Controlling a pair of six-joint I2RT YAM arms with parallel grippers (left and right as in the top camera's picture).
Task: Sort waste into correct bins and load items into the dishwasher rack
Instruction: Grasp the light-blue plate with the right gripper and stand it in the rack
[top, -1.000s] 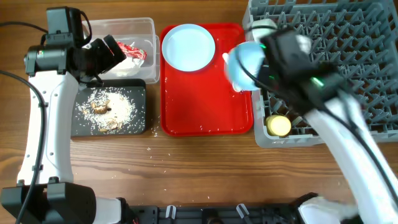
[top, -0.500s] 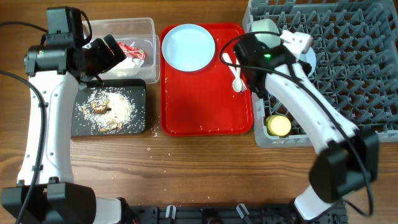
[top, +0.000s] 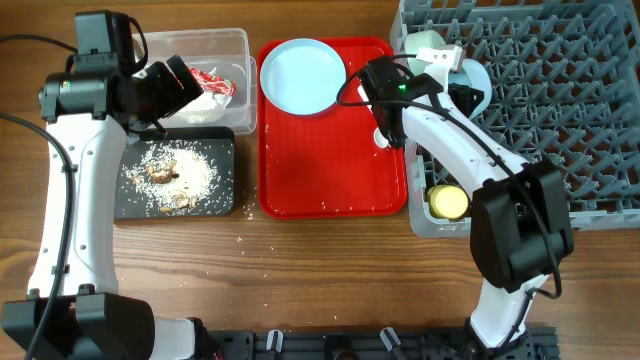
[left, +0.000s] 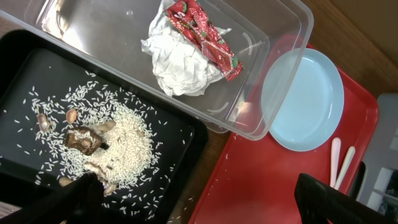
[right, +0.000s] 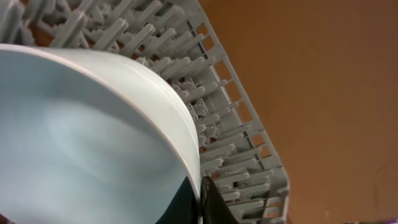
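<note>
My right gripper (top: 452, 88) is shut on the rim of a pale blue bowl (top: 478, 78) and holds it tilted over the left part of the grey dishwasher rack (top: 560, 120). The right wrist view shows its fingers (right: 200, 199) pinching the bowl's rim (right: 93, 143). A second bowl (top: 425, 45) and the yellow cup (top: 447, 202) sit in the rack. The pale blue plate (top: 303, 77) and the white spoon and fork (left: 339, 165) lie on the red tray (top: 330, 170). My left gripper (top: 185, 85) hangs open and empty (left: 199, 205) above the bins.
The clear tub (top: 243, 60) holds the red-and-white wrapper (left: 205, 34) and white tissue (left: 177, 65). The black tray (top: 135, 205) holds rice scraps (left: 118, 134) with brownish bits. A few grains lie on the wooden table by the trays.
My right arm has swung the bowl from over the red tray's right edge to over the rack's left side and turned it on edge. The left arm has not moved.
</note>
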